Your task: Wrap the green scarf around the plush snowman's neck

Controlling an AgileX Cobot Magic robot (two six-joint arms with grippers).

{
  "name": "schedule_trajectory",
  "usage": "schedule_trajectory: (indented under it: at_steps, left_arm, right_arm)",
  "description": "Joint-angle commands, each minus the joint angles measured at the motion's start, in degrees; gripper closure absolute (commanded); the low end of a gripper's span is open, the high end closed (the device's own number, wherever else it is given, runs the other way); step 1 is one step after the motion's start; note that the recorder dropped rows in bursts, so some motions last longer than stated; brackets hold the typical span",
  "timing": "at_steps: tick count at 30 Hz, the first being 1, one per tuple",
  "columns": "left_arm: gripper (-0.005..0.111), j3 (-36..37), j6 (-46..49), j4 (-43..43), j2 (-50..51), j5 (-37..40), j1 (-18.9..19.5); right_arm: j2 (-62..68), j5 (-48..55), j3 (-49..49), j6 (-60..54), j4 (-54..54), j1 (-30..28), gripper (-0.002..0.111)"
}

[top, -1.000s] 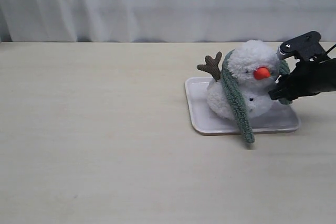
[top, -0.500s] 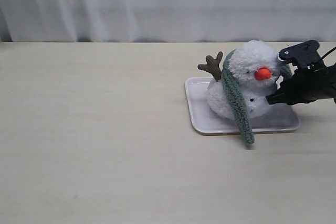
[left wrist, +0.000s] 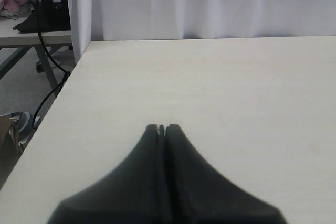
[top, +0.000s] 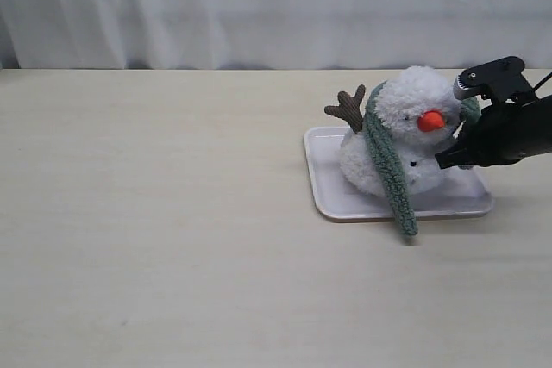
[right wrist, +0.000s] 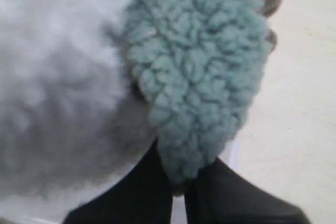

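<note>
One end of the green scarf runs slantwise down from the plush snowman's neck, past the tray rim. The right end effector is clamped on the other end. The left end effector is closed and empty.

The light is bright, soft and even, with no glare. In the exterior view only a faint shadow edges the tray below the right gripper. The left gripper is a dark blur close to its lens, while the table ahead of it is sharp. At the right gripper's tips, the green scarf and plush snowman are soft-focused, and the snowman's fur is shaded grey nearest the fingers.
</note>
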Motion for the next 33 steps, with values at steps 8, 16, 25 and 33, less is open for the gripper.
schedule_trajectory:
  at_steps: [8, 16, 25, 33]
  left_arm:
    - [0.107, 0.12, -0.25, -0.26, -0.13, -0.7, -0.49]
    - [0.107, 0.12, -0.25, -0.26, -0.13, -0.7, -0.49]
    - [0.107, 0.12, -0.25, -0.26, -0.13, -0.7, -0.49]
    - [0.107, 0.12, -0.25, -0.26, -0.13, -0.7, -0.49]
  right_arm:
    - [-6.45, 17.16, 0.03, 5.81, -1.1, 0.04, 0.104]
    - [-6.98, 25.97, -0.81, 21.45, -10.68, 0.04, 0.104]
    - [-6.45, 29.68, -1.06, 26.26, -10.84, 0.04, 0.104]
    - [-0.91, 30.56, -1.06, 27.45, -10.18, 0.04, 0.104]
